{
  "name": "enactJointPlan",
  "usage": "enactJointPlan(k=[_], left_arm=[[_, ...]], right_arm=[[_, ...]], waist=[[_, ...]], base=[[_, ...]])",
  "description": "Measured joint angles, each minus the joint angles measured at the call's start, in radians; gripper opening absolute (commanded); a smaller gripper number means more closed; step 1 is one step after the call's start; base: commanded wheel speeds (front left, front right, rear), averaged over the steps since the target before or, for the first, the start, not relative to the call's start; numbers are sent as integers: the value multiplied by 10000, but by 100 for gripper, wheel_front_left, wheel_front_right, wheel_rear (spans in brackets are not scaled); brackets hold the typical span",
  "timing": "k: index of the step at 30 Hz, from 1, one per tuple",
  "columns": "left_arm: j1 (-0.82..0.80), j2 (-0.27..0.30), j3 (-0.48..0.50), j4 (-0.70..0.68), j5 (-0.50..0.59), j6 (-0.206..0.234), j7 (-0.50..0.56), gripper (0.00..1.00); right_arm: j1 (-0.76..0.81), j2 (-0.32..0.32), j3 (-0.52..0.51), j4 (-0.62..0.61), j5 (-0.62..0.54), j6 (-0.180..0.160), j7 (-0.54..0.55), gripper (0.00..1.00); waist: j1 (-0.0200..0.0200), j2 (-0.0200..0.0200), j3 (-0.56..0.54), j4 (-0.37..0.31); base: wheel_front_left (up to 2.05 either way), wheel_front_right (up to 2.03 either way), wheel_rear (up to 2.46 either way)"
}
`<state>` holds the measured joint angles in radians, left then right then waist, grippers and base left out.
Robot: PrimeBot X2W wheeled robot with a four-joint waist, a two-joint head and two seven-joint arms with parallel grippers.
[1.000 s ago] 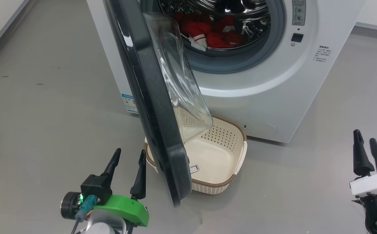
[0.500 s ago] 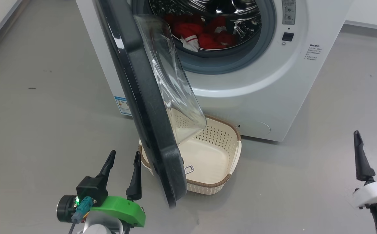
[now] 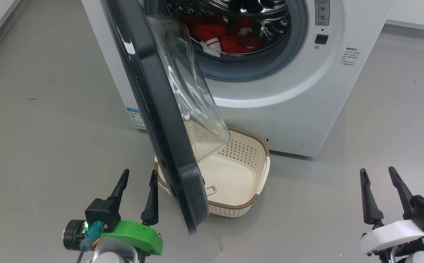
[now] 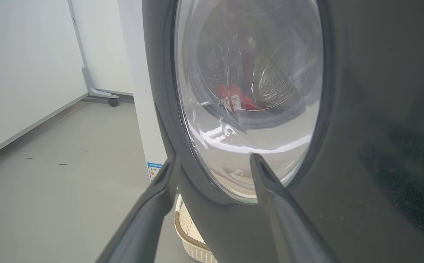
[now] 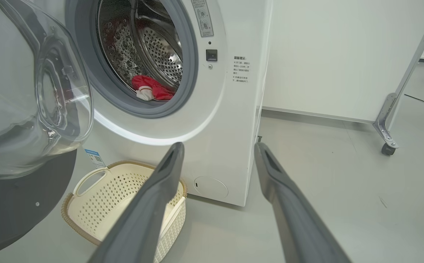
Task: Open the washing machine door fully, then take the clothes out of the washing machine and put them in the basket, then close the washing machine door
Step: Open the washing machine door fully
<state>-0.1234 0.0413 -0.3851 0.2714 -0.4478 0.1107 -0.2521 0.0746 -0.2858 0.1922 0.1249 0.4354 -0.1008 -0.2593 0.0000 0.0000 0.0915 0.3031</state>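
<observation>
The white washing machine stands ahead with its black-rimmed door swung partly open toward me, glass bowl facing right. Red clothes with a white striped cuff lie in the steel drum, also seen as clothes from the right wrist. The cream basket sits on the floor under the door, empty. My left gripper is open just left of the door's lower edge, apart from it; in its wrist view the door looms close. My right gripper is open at lower right, holding nothing.
Grey floor spreads on both sides of the washer. A white wall and a wheeled metal frame leg stand to the machine's right. Another caster and wall panel lie to its left.
The head camera shifted, so the whole scene slid slightly left. My right gripper moved left and turned in view. The left gripper and the door kept their places.
</observation>
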Motion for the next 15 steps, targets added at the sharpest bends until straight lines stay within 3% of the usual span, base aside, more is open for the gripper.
enactJointPlan(k=[15], left_arm=[[0, 0, -25, 21, -2, 2, 0, 100]], right_arm=[[141, 579, -270, -10, -341, -75, 0, 100]], waist=[[0, 0, -1, 54]], base=[[0, 0, 0]])
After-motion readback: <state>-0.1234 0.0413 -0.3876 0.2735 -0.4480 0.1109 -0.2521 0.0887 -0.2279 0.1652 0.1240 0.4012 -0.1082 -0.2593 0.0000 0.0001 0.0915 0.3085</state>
